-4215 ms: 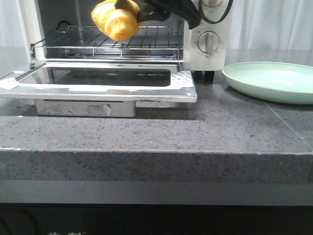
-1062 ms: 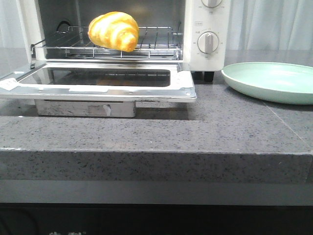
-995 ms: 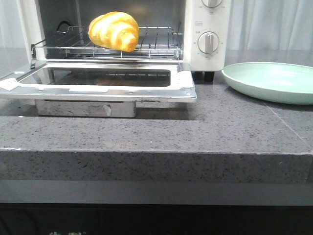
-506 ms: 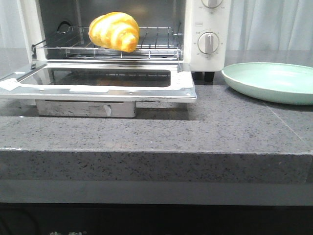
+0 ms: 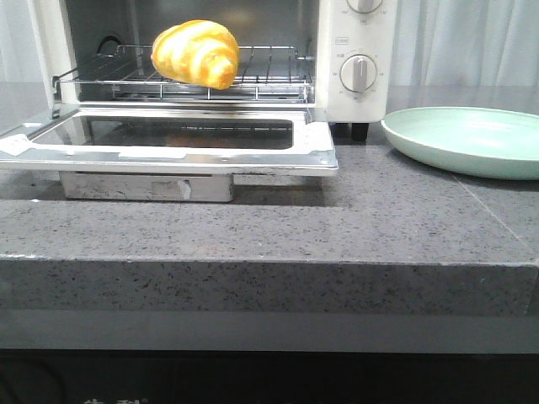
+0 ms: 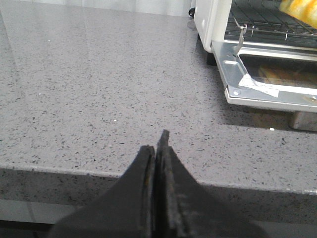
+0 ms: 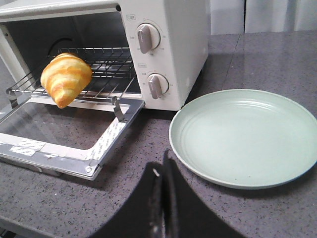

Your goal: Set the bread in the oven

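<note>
The bread (image 5: 198, 53), a glossy golden-yellow croissant-shaped roll, lies on the wire rack (image 5: 269, 74) inside the white oven (image 5: 354, 38), near the rack's front edge. The oven's glass door (image 5: 168, 143) is dropped down flat. The bread also shows in the right wrist view (image 7: 65, 78), and its edge in the left wrist view (image 6: 299, 7). My left gripper (image 6: 156, 144) is shut and empty over the counter, left of the oven. My right gripper (image 7: 161, 166) is shut and empty, in front of the oven and the plate. Neither gripper shows in the front view.
A pale green plate (image 5: 472, 139) sits on the grey speckled counter (image 5: 278, 223) right of the oven; it also shows in the right wrist view (image 7: 245, 136). Two round dials (image 7: 146, 38) face forward on the oven's right panel. The open door juts out over the counter.
About four seconds ago a gripper held the bread above the rack. Now the bread rests on the rack and the arm is out of the front view. Nothing has moved in the last second.
</note>
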Tool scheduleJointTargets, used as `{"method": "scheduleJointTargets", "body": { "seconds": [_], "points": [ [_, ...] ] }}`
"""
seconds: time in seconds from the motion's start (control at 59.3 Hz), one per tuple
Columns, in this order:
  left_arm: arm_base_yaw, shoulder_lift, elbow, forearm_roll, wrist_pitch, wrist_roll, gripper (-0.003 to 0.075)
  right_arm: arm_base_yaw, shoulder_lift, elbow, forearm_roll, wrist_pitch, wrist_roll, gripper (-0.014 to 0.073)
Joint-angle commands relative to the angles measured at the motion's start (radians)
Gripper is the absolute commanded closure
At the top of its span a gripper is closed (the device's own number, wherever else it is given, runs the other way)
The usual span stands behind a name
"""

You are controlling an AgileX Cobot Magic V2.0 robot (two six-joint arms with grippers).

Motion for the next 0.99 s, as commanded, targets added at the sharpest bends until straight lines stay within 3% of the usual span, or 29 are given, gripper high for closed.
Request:
{"method": "scheduleJointTargets", "body": {
  "seconds": [0.0,0.489,0.624,0.809,0.978],
  "points": [
    [0.000,-0.018,0.008,-0.002,-0.074,-0.009,0.0741,-0.005,0.004,-0.027,-0.017,-0.080,-0.008,0.0663],
    [0.000,-0.018,0.008,-0.002,-0.074,-0.009,0.0741,-0.005,0.004,-0.027,-0.021,-0.079,-0.009,0.0663],
    [0.000,-0.018,0.008,-0.002,-0.074,-0.009,0.0741,-0.010,-0.001,0.005,-0.022,-0.140,-0.026,0.0663],
    [0.000,-0.018,0.008,-0.002,-0.074,-0.009,0.0741,-0.101,-0.108,0.121,0.029,-0.295,-0.221,0.0663],
    [0.000,-0.018,0.008,-0.002,-0.074,-0.009,0.0741,-0.214,-0.253,0.245,0.119,-0.281,-0.269,0.0663]
  ]
}}
